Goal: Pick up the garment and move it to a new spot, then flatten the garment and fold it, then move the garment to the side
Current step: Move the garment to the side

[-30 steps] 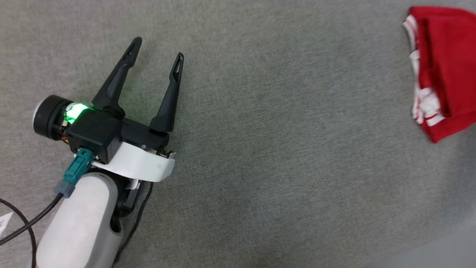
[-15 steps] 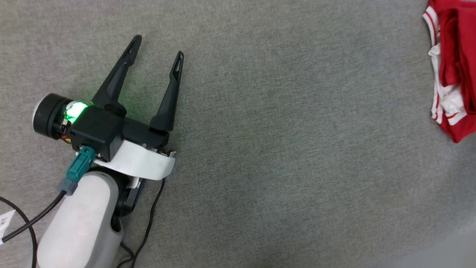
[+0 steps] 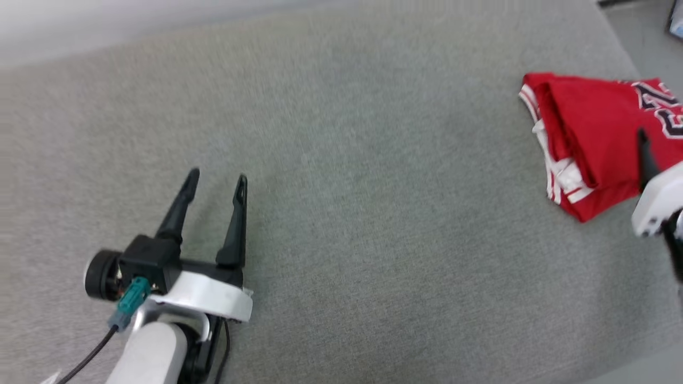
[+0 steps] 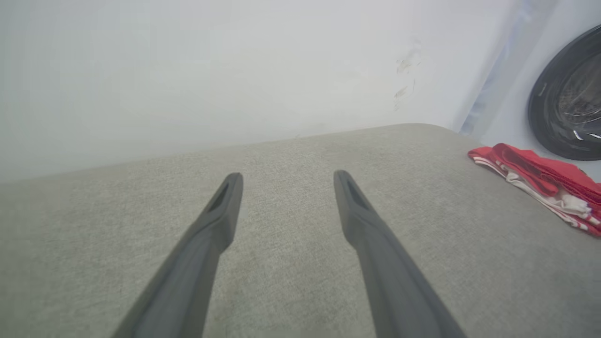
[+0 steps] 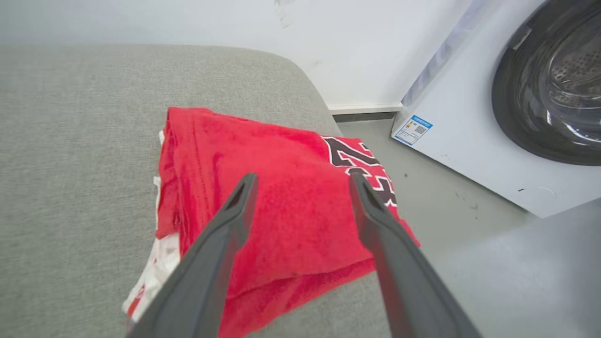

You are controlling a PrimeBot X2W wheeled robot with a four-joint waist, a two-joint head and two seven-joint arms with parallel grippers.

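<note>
Starting at the left, we find the left gripper (image 3: 217, 176) at about eight o'clock in the head view. Its pale forearm (image 3: 152, 352) rises from the bottom edge and its two dark fingers point toward twelve. The claw stands wide, with nothing between the fingers. In its own wrist view the fingers spread over the bare grey cushion (image 3: 373, 224).

Moving right, the garment (image 3: 592, 128) lies as a folded red bundle at about two o'clock, near the cushion's right end and well apart from the left gripper. White striped trim shows along its left side, and part of the black print shows at its right end.

Farther right, the right gripper (image 5: 303, 177) points toward twelve in its own view, claw wide and gripping nothing. Its fingers lie over the garment, but we cannot tell whether they touch the cloth. A white washing machine (image 5: 469, 155) stands at two o'clock beyond it.

Against half a second ago, the whole head picture has shifted, so the camera has moved. The left gripper keeps the same spread. More of the garment now shows, print included. One dark finger (image 3: 644, 157) and the white wrist of the right arm have come in at three o'clock.
</note>
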